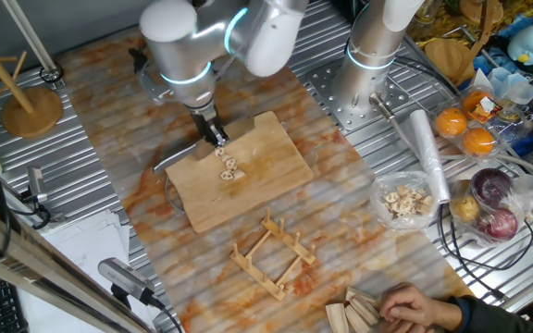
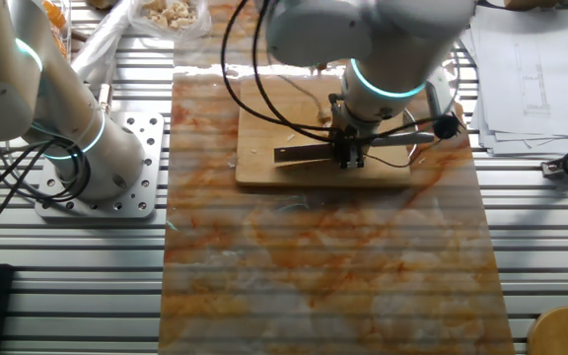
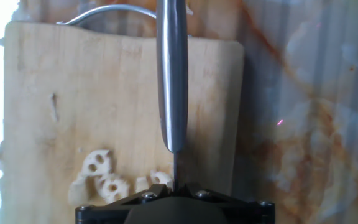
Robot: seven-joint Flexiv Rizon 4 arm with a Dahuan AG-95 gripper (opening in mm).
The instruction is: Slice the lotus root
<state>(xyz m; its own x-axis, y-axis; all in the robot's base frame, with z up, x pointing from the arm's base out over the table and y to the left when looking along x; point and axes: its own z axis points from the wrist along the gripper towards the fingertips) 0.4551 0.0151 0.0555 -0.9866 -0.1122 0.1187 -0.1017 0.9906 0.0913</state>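
Note:
Several thin pale lotus root slices (image 1: pixel 229 167) with small holes lie together near the middle of the wooden cutting board (image 1: pixel 266 180). My gripper (image 1: pixel 216 135) stands just behind them, shut on a knife (image 1: pixel 176 158) whose blade points right, low over the board. In the hand view the knife (image 3: pixel 171 81) shows edge-on, running up from the gripper (image 3: pixel 174 186), and the slices (image 3: pixel 101 177) lie just left of it on the board (image 3: pixel 73 93). In the other fixed view the gripper (image 2: pixel 348 150) holds the knife (image 2: pixel 304 153) over the board (image 2: pixel 264 168); the slices are hidden there.
A wooden rack (image 1: pixel 271 254) lies in front of the board. A clear bag of pale chips (image 1: pixel 405 202), oranges (image 1: pixel 465 129) and red onions (image 1: pixel 493 203) are at the right. A person's hand (image 1: pixel 415 303) holds wooden blocks at the front edge. A second arm's base (image 1: pixel 373 69) stands behind.

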